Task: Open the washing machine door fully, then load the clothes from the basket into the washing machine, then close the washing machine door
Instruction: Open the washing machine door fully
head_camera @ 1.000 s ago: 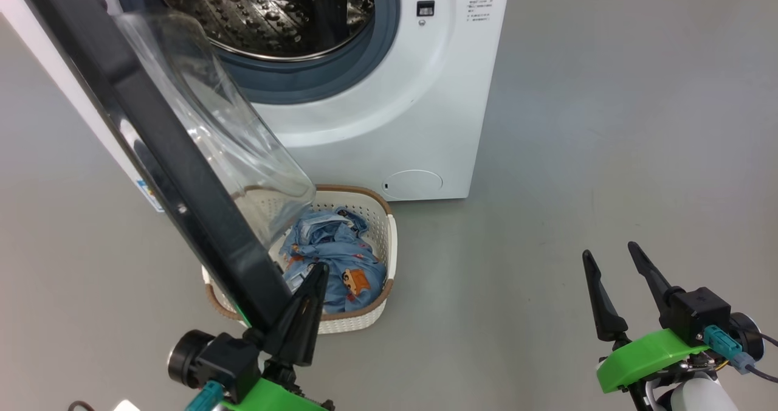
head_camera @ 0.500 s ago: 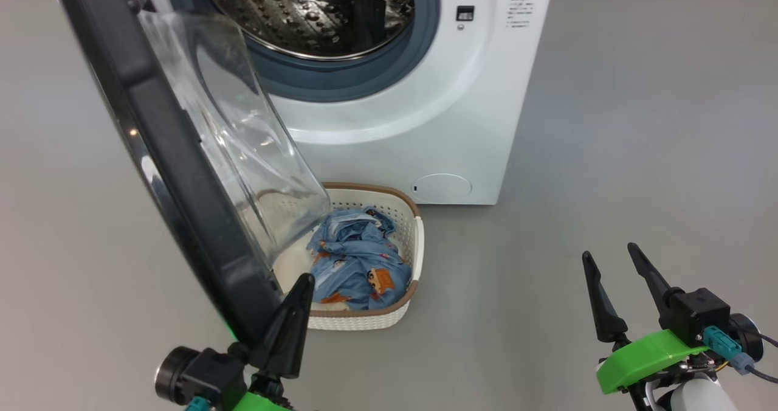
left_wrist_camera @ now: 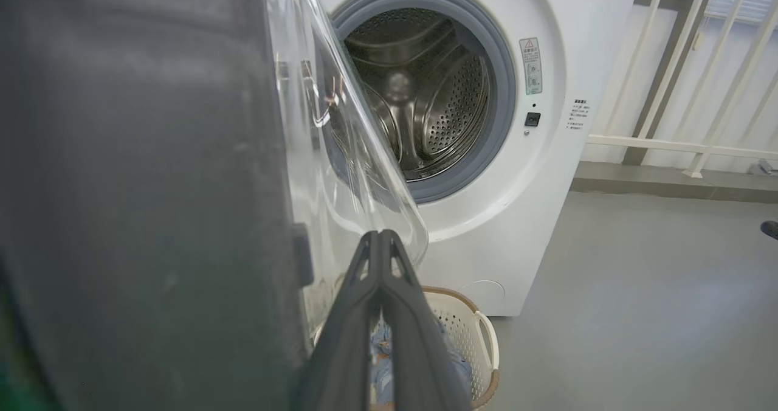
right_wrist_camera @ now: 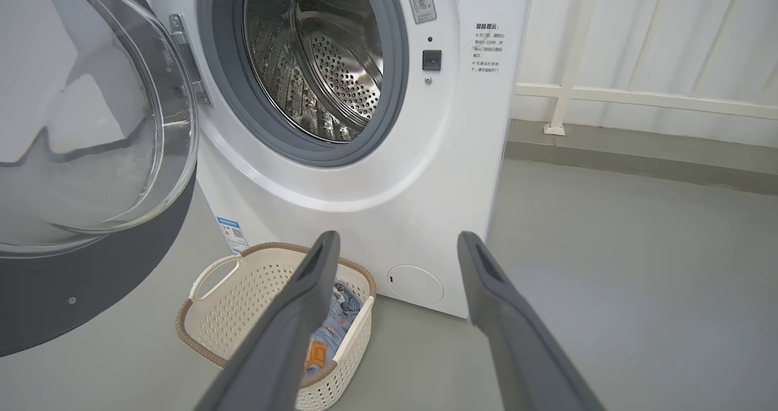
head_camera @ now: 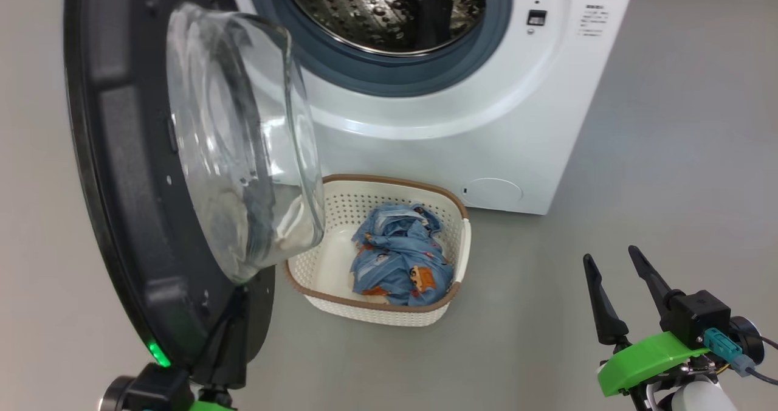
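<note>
Head view: the washing machine point(head_camera: 437, 131), a white front-loader, stands with its opening bare, showing a steel perforated drum point(head_camera: 389, 10) inside a grey rubber seal point(head_camera: 377, 76). The washing machine door point(head_camera: 115, 204) is swung out to the left of the machine's opening. The inner face of its wide black rim is in view, and the clear glass bowl point(head_camera: 243, 137) bulges toward the machine. On the grey floor point(head_camera: 668, 155), just in front of the machine's lower front, sits the basket point(head_camera: 371, 310), cream, perforated and brown-rimmed. The clothes point(head_camera: 401, 259), light blue with orange-brown cartoon prints, are bunched toward its right side. Right of the machine's opening are a small black square point(head_camera: 536, 17) and some lines of print point(head_camera: 592, 29), too small to read. The right gripper point(head_camera: 609, 253) hangs well in front of the machine's right corner, fingers apart, holding nothing

Left wrist view: the left gripper point(left_wrist_camera: 382, 236) has its two fingers pressed together with nothing between them. They lie close along the door's inner face, by the glass bowl's lower edge; whether they touch it cannot be told. A sticker point(left_wrist_camera: 530, 64) with a red warning triangle sits right of the machine's seal, its text unreadable

Right wrist view: a small blue label point(right_wrist_camera: 231, 234) shows at the machine's lower left corner, with writing too fine to make out. A round cover point(right_wrist_camera: 415, 284) sits low on its front. The basket's white handle point(right_wrist_camera: 209, 274) shows on the side under the open door
</note>
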